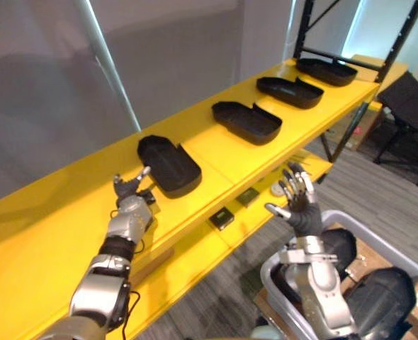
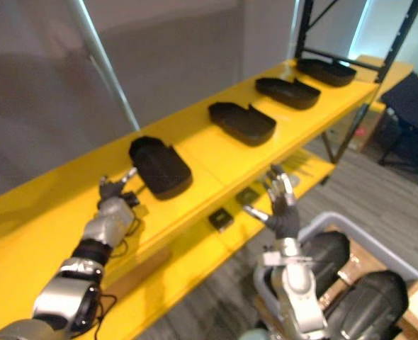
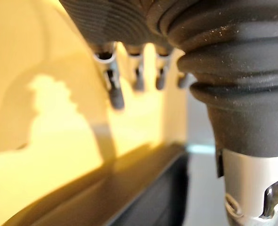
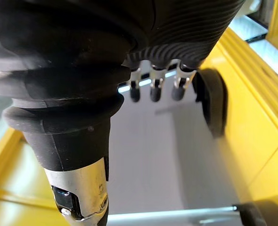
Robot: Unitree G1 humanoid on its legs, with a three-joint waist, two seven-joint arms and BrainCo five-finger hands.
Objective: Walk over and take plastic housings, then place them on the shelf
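Counted four black plastic housings in a row along yellow upper shelf, hollow side up, set apart from each other: nearest housing, second housing, third housing, far housing next to black rack upright.

Found L hand held just above same shelf, just beside nearest housing, on its L side. Read L fingers in L wrist view as loose and near straight, gripping nothing. Noted one fingertip stretched to that housing's near rim; touching or not, can't tell.

Found R hand raised in air in front of lower shelf. Logged its fingers as spread wide, thumb out to side, empty.

Below R arm: grey bin w/ more black housings piled inside.

On lower shelf: two small dark square parts, plus small round pale item near R fingertips.

Behind shelf: grey wall. At far R, on carpet: dark chair.
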